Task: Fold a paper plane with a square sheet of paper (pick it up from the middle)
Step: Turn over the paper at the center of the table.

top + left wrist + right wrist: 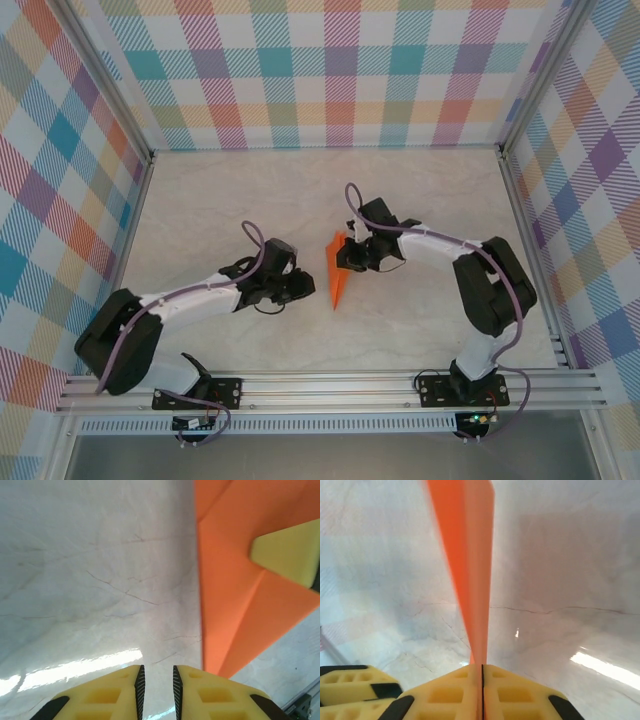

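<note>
Slippage is the risk: the paper plane (338,275), mid-table, is pinched by the right gripper's (482,669) clenched fingers, the left gripper (156,672) slightly parted and empty to its left, so thin paper could twist free.

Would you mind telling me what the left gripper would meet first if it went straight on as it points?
Most likely the bare table: the left gripper aims just beside the orange paper, whose edge lies close to that line. Depth is unclear, so I can't be certain.
</note>
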